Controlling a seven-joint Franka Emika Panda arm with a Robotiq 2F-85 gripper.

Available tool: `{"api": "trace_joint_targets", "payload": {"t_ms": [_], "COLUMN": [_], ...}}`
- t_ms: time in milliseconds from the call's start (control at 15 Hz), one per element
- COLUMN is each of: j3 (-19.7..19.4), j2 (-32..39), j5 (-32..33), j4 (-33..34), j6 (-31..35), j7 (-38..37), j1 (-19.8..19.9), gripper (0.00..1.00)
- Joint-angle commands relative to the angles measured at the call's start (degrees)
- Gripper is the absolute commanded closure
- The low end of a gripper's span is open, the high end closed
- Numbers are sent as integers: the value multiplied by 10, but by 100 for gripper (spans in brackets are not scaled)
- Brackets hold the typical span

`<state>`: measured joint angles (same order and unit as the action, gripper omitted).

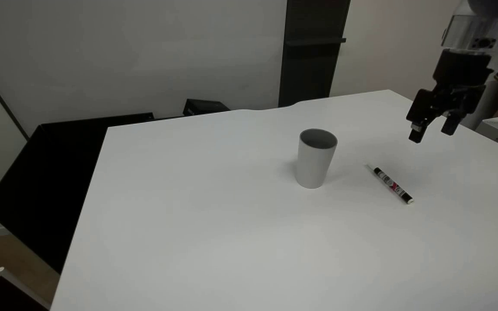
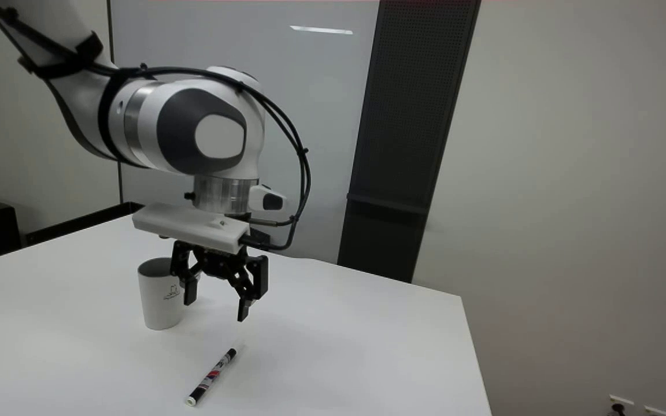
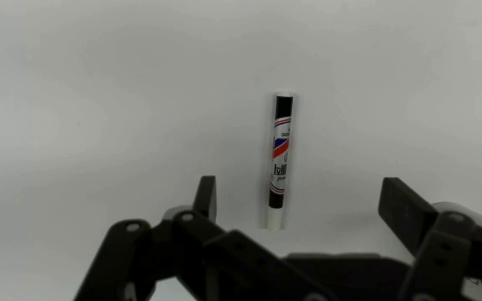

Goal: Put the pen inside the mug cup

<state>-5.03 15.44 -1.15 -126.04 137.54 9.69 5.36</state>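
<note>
Grey-white mug cup (image 1: 315,167) stands upright, pen (image 3: 280,156) outside it, pincer (image 2: 216,311) spread wide and empty.

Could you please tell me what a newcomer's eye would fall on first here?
Probably the white robot arm comes first, its black fingers spread above the white table. Next, the marker pen lying flat there stands out, with the pale grey cup upright nearby.
</note>
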Motion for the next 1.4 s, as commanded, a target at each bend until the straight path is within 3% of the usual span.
{"api": "trace_joint_targets", "payload": {"t_ms": [0, 533, 600, 1333], "j3": [6, 19, 16, 17], "j2": [41, 57, 63, 65], "j5": [3, -30, -20, -19], "j4": [22, -27, -11, -14], "j6": [33, 120, 95, 99], "j7": [-37, -59, -47, -45], "j1": [-4, 0, 0, 0], "gripper": [0, 0, 0, 0]}}
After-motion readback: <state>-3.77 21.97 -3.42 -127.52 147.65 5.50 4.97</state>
